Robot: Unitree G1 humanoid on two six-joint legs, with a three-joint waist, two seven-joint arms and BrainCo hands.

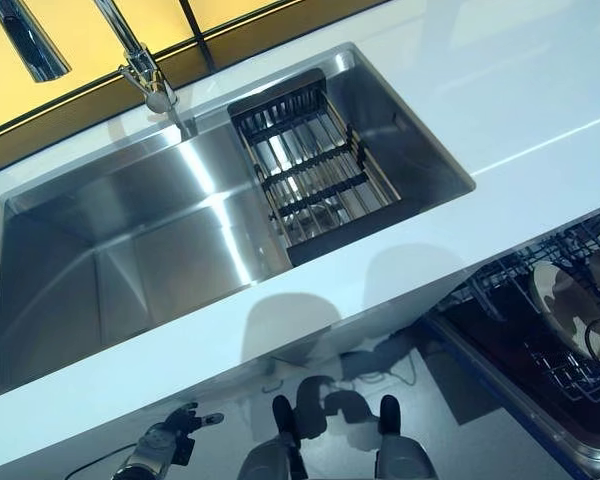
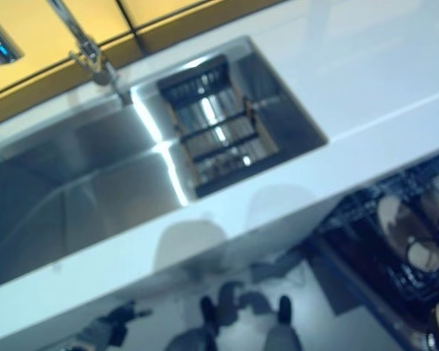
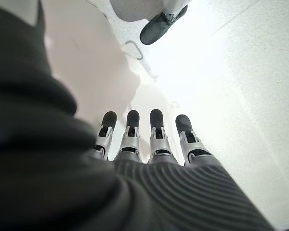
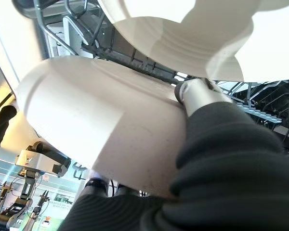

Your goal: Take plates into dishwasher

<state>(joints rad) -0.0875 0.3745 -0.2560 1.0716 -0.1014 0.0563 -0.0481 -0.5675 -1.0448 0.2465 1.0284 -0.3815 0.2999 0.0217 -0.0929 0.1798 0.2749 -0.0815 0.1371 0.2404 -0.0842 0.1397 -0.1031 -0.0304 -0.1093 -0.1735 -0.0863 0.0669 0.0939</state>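
Your right hand (image 4: 202, 103) is down in the dishwasher rack (image 1: 570, 300), off at four o'clock in the head view, and its wrist camera is nearly filled by a white plate (image 4: 96, 125). The thumb lies on the plate's face and dark fingertips peek out under its lower edge, so you are pinching that plate between thumb and fingers. A second plate (image 4: 192, 33) stands just behind it among the wire tines, and from above you can see pale dishes (image 1: 570, 310) already standing in the rack.

Your left hand (image 3: 139, 139) hangs low at seven o'clock, over the floor, fingers straight and side by side, holding nothing.

The sink (image 1: 130, 250) at nine o'clock shows no plates, and neither does the drainer basket (image 1: 315, 170) at twelve, beside the tap (image 1: 145, 75).

My read: you're late in the job, with this plate apparently still to be seated and released.
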